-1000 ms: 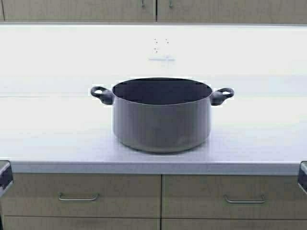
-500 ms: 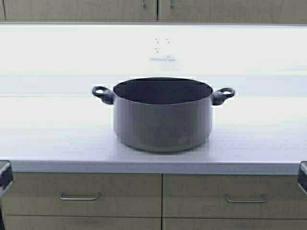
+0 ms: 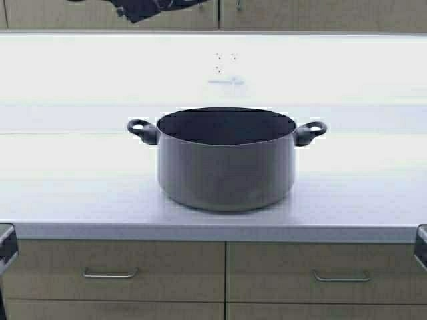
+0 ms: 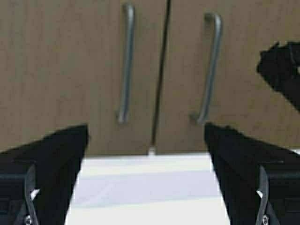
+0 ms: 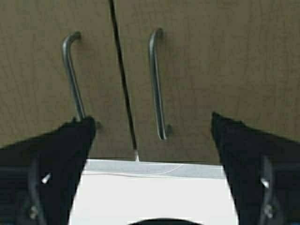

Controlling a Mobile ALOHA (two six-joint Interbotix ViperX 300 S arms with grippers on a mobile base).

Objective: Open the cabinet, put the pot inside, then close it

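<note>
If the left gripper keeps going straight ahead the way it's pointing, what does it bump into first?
Probably the cabinet. The left gripper is open and faces the closed doors, roughly in line with the seam, with one silver handle on each side. Nothing shows in between, though how far off the doors are is unclear.

The left gripper (image 4: 146, 140) is raised, its two dark fingers (image 4: 56, 159) spread wide apart with nothing between them; part of that arm shows at the top left of the high view. The right gripper (image 5: 152, 136) is likewise raised, fingers (image 5: 243, 150) wide apart and empty.
</note>
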